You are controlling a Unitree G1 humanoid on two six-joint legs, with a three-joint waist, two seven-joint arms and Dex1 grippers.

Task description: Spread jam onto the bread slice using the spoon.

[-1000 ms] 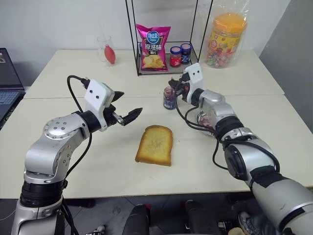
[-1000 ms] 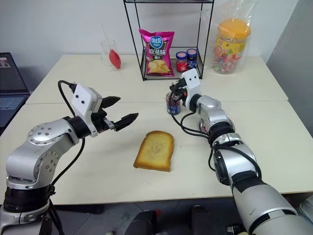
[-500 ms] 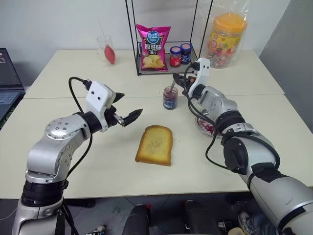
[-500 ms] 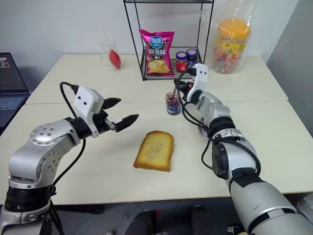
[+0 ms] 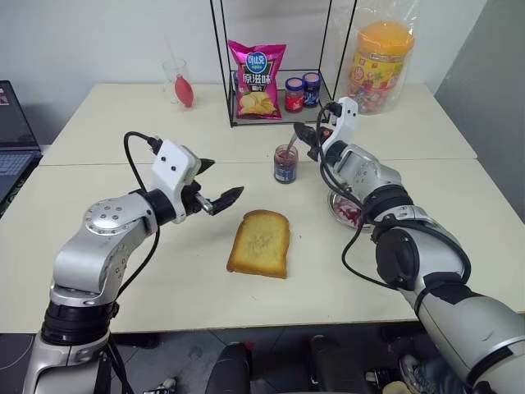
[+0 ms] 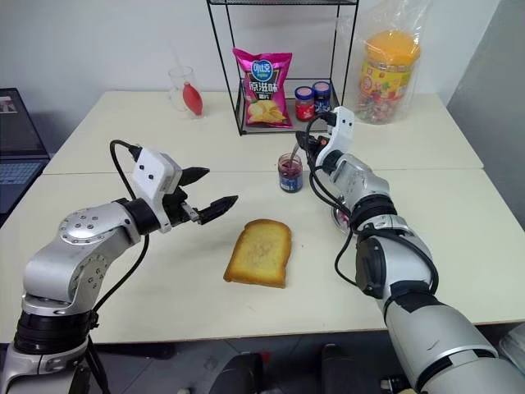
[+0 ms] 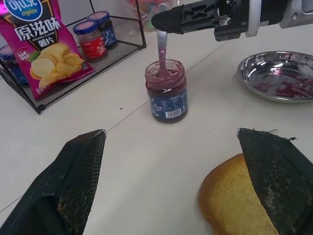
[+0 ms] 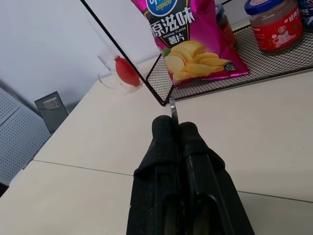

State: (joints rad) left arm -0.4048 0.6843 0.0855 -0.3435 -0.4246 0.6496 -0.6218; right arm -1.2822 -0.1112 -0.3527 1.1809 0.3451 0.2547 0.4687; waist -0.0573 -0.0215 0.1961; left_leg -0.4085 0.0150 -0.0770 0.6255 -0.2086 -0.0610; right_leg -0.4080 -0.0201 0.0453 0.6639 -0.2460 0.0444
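The golden-brown bread slice (image 5: 259, 243) lies flat at the middle of the table. Behind it stands an open glass jar (image 7: 166, 90) of dark red jam. The spoon (image 7: 161, 51) stands in that jar with its bowl down in the jam. My right gripper (image 7: 159, 19) is shut on the top of the spoon's handle, reaching level over the jar from the right. My left gripper (image 5: 220, 182) hangs open and holds nothing, to the left of the bread and above the table.
A silver dish (image 7: 276, 73) smeared with jam sits right of the jar, under my right forearm. At the back stand a wire rack (image 5: 232, 82) with a chips bag (image 5: 256, 78) and two small lidded jars (image 5: 302, 92), a candy tub (image 5: 379, 66) and a glass (image 5: 179, 84).
My right gripper has rolled and lifted slightly to the right, off the front of the jar, so the jar and the spoon standing in it now show. The left gripper stays open.
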